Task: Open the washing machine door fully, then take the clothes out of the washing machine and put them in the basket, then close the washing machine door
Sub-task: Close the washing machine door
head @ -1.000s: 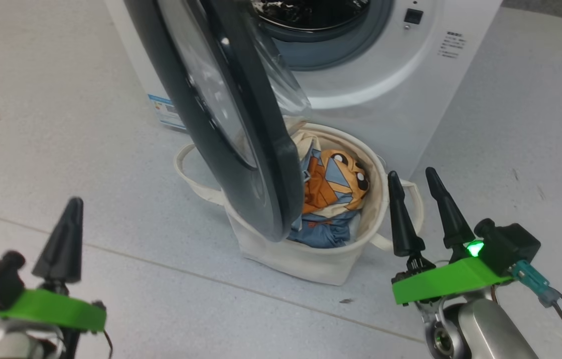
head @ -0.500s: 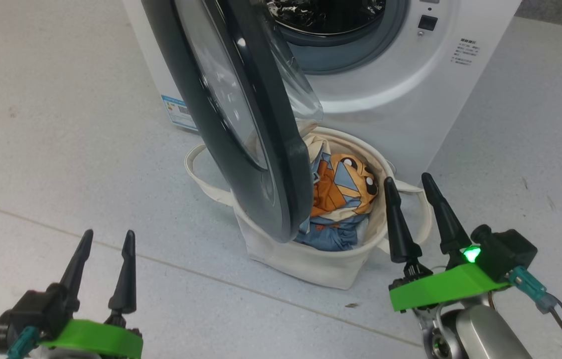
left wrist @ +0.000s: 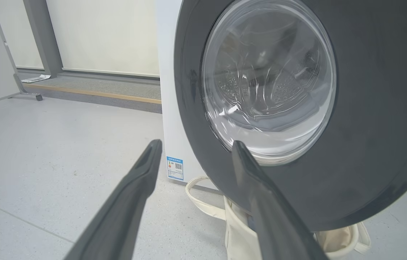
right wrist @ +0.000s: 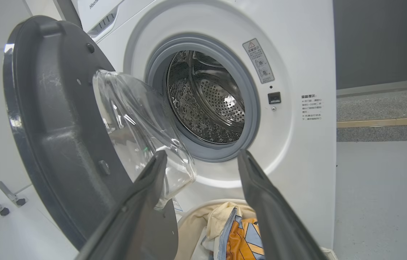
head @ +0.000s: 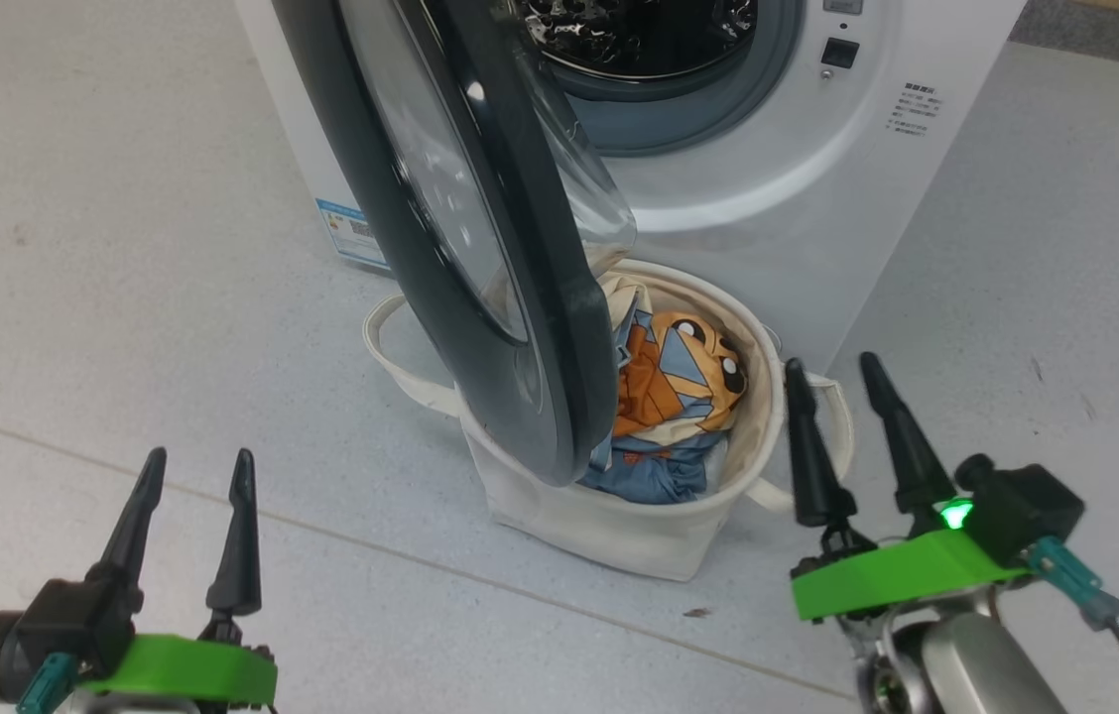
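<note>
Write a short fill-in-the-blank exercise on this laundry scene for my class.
The washing machine door stands ____.
Inside the washing machine, the drum looks ____.
The clothes lie in the basket, the top one orange and ____.
The left gripper and the right gripper hold ____.
Missing words: open; empty; blue; nothing.

left arm (head: 178, 672) — low, jaws spread | right arm (head: 976, 662) — low, jaws spread

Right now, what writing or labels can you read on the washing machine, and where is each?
"Hisense", partly cut off, on the top panel of the washing machine.
Grey warning sticker with a triangle sign: too small to read.
Printed lines right of the drum: too small.
Blue label sticker with a square code: too small.
</note>
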{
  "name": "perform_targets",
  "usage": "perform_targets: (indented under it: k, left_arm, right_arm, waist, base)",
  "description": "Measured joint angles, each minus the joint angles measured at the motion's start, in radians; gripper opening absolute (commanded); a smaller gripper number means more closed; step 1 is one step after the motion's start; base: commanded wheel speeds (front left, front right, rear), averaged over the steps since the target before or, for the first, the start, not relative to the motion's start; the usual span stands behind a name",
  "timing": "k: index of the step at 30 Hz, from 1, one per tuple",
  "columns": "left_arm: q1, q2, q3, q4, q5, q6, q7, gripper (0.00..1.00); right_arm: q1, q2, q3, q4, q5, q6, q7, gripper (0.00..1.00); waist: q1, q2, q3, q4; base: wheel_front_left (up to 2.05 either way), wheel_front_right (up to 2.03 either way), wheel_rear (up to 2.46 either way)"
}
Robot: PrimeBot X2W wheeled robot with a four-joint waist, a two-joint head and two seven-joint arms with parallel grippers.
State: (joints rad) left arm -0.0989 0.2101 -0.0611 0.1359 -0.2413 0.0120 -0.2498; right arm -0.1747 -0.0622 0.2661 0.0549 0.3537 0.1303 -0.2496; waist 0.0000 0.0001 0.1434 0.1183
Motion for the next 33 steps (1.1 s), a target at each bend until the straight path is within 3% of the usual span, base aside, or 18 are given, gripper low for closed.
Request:
perform_targets:
  k: [16, 17, 18, 19, 26, 33]
  left_arm:
    - [0.019, -0.075, 0.072, -0.007, 0.074, -0.075, 0.0, 1.0]
    - [0.019, -0.078, 0.076, -0.006, 0.074, -0.079, 0.0, 1.0]
    - [0.019, -0.08, 0.078, -0.005, 0.077, -0.084, 0.0, 1.0]
    - [0.019, -0.081, 0.078, -0.004, 0.082, -0.084, 0.0, 1.0]
    - [0.017, -0.095, 0.086, 0.016, 0.09, -0.102, 0.0, 1.0]
    - [0.002, -0.112, 0.087, 0.032, 0.1, -0.118, 0.0, 1.0]
  right_arm:
    - [0.021, 0.002, -0.062, -0.008, 0.012, 0.0, 0.0, 1.0]
    - [0.021, 0.002, -0.065, -0.02, 0.019, 0.0, 0.0, 0.96]
    - [0.021, 0.002, -0.062, -0.035, 0.019, 0.0, 0.0, 0.1]
    - [0.019, 0.002, -0.054, -0.049, 0.019, 0.0, 0.0, 0.0]
    - [-0.033, 0.002, 0.055, -0.192, 0.046, 0.0, 0.0, 0.0]
    - [-0.123, 0.001, 0.257, -0.266, 0.061, 0.0, -0.003, 0.0]
  waist:
    - [0.0, 0.0, -0.005, 0.007]
    - [0.0, 0.0, -0.004, 0.008]
    - [0.0, 0.0, -0.003, 0.01]
    - [0.0, 0.0, -0.001, 0.012]
    - [0.0, 0.0, 0.016, 0.029]
    - [0.0, 0.0, 0.04, 0.062]
  base:
    - [0.0, 0.0, 0.0]
    - [0.0, 0.0, 0.0]
    - [0.0, 0.0, 0.0]
    - [0.0, 0.0, 0.0]
    - [0.0, 0.0, 0.0]
    - [0.0, 0.0, 0.0]
